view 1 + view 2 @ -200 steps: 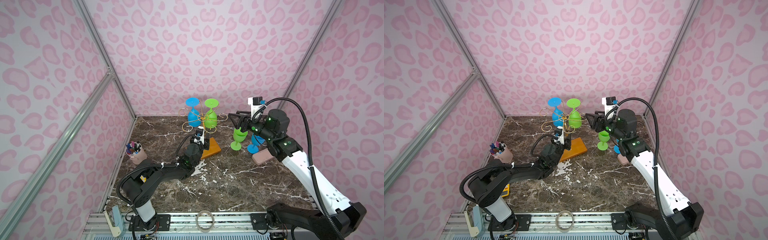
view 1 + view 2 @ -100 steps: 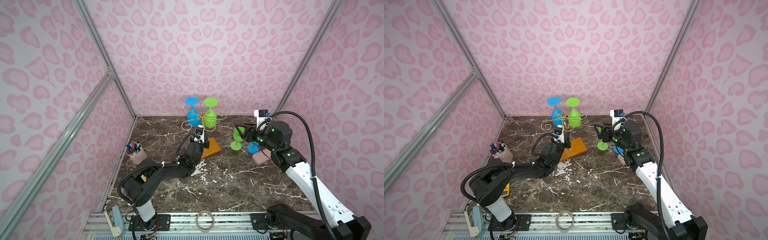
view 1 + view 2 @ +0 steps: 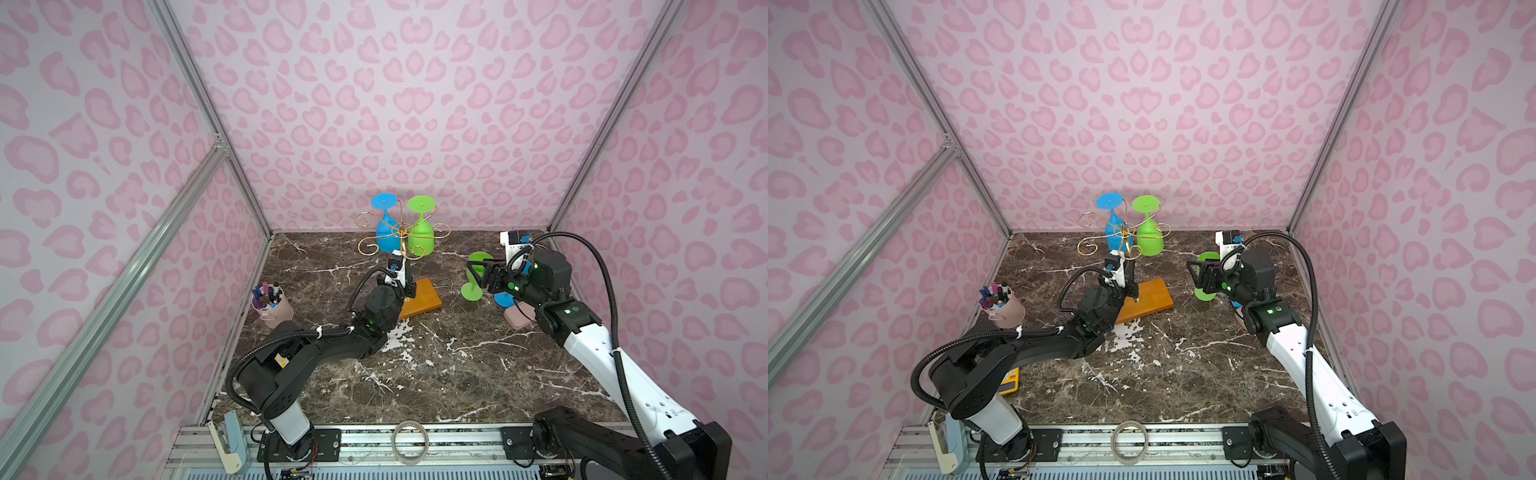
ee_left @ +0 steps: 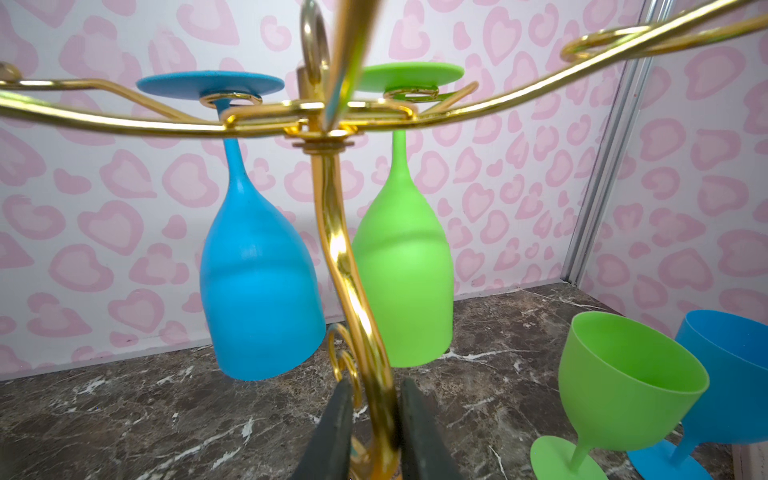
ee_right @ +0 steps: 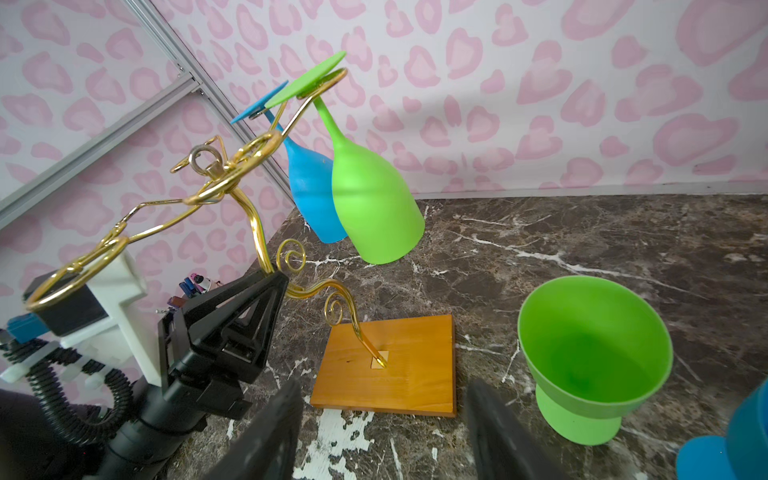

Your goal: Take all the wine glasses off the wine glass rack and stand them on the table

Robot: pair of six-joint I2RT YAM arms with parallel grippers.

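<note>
Wine glass rack [image 3: 402, 229]: glossy gold scrollwork on wood. Left gripper [image 4: 376, 382] pinches its post; right gripper [image 5: 383, 384], at 3 o'clock, gapes empty.

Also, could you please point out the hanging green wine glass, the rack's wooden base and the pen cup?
hanging green wine glass [image 4: 401, 270]: left wrist view, on its bowl.
wooden base [image 5: 415, 382]: right wrist view, on bare wood.
pen cup [image 3: 277, 312]: a top view, on its pink wall.

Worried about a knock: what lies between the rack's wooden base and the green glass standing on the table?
Only bare marble separates wooden base and standing green glass, shown in the right wrist view.
</note>
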